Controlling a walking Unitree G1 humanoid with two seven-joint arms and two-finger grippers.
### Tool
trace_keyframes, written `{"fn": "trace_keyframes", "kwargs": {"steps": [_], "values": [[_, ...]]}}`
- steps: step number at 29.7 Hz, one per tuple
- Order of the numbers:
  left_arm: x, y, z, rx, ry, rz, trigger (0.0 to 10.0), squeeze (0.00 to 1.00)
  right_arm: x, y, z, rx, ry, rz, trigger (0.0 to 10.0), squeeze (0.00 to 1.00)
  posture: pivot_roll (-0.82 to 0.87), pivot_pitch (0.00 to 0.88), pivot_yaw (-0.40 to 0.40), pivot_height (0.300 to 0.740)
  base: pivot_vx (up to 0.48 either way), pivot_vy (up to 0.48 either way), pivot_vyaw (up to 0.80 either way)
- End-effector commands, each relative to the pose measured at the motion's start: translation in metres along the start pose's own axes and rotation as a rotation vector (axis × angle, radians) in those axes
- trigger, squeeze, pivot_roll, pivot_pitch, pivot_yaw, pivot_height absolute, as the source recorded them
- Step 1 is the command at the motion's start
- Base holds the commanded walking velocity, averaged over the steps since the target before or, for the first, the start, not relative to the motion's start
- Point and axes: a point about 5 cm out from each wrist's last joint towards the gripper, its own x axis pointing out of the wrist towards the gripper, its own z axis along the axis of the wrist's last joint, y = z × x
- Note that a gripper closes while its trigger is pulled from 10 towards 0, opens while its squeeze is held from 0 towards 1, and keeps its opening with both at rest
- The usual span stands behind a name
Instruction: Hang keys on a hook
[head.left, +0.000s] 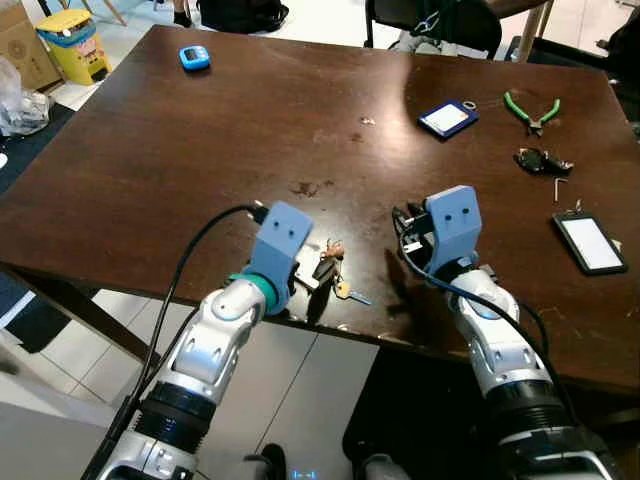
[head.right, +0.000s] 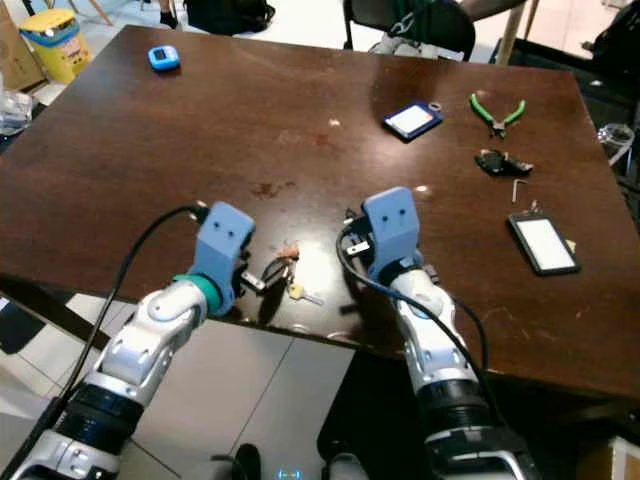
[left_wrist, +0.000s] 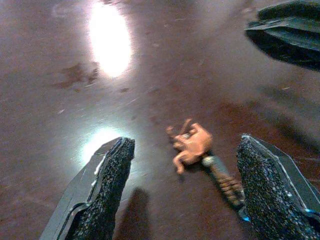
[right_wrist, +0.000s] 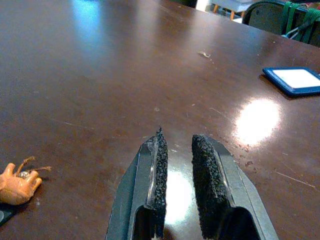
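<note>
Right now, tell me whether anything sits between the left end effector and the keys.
Nothing visible does. The left end effector is open over the dark brown wooden table, and the bunch of keys with the small orange charm lies on bare wood between its fingers.

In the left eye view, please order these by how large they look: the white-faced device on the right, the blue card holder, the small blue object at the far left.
1. White-faced device, though it lies nearest.
2. Blue card holder.
3. Small blue object, farthest away.

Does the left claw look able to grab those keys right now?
Probably yes. The left gripper is open, with the keys lying on the table between its fingers and nothing in between.
</note>
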Motion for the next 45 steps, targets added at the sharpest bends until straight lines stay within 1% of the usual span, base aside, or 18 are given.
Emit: {"fn": "trace_keyframes", "kwargs": {"steps": [1,6,13,18,20,25,26,27,28,29,30,31,32,34,35,42,43,45], "values": [[-0.001,-0.004,-0.007,-0.023,0.025,-0.026,10.0,0.00,-0.003,0.003,-0.003,-0.008,0.003,0.007,10.0,0.00,-0.08,0.240,0.132,0.740,0.000,0.000,0.00],[0.000,-0.015,-0.012,-0.074,0.040,-0.086,10.0,0.00,-0.003,0.006,-0.001,-0.006,0.000,0.014,10.0,0.00,-0.08,0.238,0.130,0.740,0.000,0.000,0.00],[0.014,-0.018,-0.016,-0.100,0.075,-0.093,10.0,0.00,-0.003,0.006,-0.002,-0.008,0.001,0.013,10.0,0.00,-0.08,0.229,0.137,0.740,0.000,0.000,0.00],[0.018,-0.019,-0.014,-0.098,0.074,-0.090,10.0,0.00,-0.003,0.006,-0.002,-0.009,0.000,0.012,10.0,0.00,-0.09,0.227,0.142,0.740,0.000,0.000,0.00],[0.027,-0.014,-0.014,-0.101,0.089,-0.053,10.0,0.00,-0.005,0.003,-0.001,-0.012,-0.003,0.003,10.0,0.00,-0.10,0.225,0.151,0.740,0.000,0.000,0.00],[0.028,-0.007,-0.019,-0.111,0.108,-0.017,9.8,0.00,-0.007,-0.001,-0.001,-0.017,-0.002,-0.009,10.0,0.00,-0.11,0.227,0.153,0.740,0.000,0.000,0.00],[0.027,-0.005,-0.021,-0.116,0.117,-0.004,9.3,0.00,-0.008,-0.002,-0.001,-0.019,-0.001,-0.013,10.0,0.00,-0.10,0.226,0.153,0.740,0.000,0.000,0.00],[0.027,-0.005,-0.021,-0.116,0.117,-0.004,9.3,0.00,-0.008,-0.002,-0.001,-0.019,-0.001,-0.013,10.0,0.00,-0.10,0.226,0.153,0.740,0.000,0.000,0.00],[0.025,-0.003,-0.025,-0.121,0.127,0.004,8.0,0.00,-0.009,-0.003,-0.001,-0.020,0.000,-0.016,10.0,0.00,-0.10,0.227,0.152,0.740,0.000,0.000,0.00],[0.025,-0.003,-0.025,-0.121,0.127,0.004,8.0,0.00,-0.009,-0.003,-0.001,-0.020,0.000,-0.016,10.0,0.00,-0.10,0.227,0.152,0.740,0.000,0.000,0.00],[0.022,-0.001,-0.030,-0.123,0.139,0.016,5.8,0.00,-0.008,-0.004,-0.001,-0.020,0.000,-0.017,10.0,0.00,-0.10,0.227,0.151,0.740,0.000,0.000,0.00],[0.022,-0.001,-0.030,-0.123,0.139,0.016,5.8,0.00,-0.008,-0.004,-0.001,-0.020,0.000,-0.017,10.0,0.00,-0.10,0.227,0.151,0.740,0.000,0.000,0.00],[0.020,0.000,-0.034,-0.125,0.148,0.025,5.4,0.00,-0.007,-0.004,-0.001,-0.021,0.001,-0.017,10.0,0.00,-0.10,0.227,0.151,0.740,0.000,0.000,0.00],[0.019,0.001,-0.036,-0.126,0.153,0.030,5.4,0.00,-0.007,-0.004,-0.001,-0.021,0.000,-0.017,10.0,0.00,-0.10,0.227,0.151,0.740,0.000,0.000,0.00],[0.018,0.001,-0.038,-0.128,0.157,0.034,4.8,0.00,-0.006,-0.003,0.000,-0.021,-0.001,-0.016,10.0,0.00,-0.10,0.228,0.146,0.740,0.000,0.000,0.00],[0.019,0.003,-0.047,-0.149,0.175,0.052,4.3,0.00,-0.006,-0.003,0.001,-0.023,-0.005,-0.012,10.0,0.00,-0.10,0.231,0.144,0.740,0.000,0.000,0.00],[0.019,0.003,-0.047,-0.151,0.176,0.053,3.1,0.00,-0.006,-0.004,0.002,-0.024,-0.005,-0.013,10.0,0.00,-0.10,0.231,0.144,0.740,0.000,0.000,0.00],[0.019,0.004,-0.048,-0.151,0.177,0.055,2.9,0.00,-0.007,-0.005,0.001,-0.025,-0.004,-0.015,10.0,0.00,-0.10,0.233,0.144,0.740,0.000,0.000,0.00]]}}
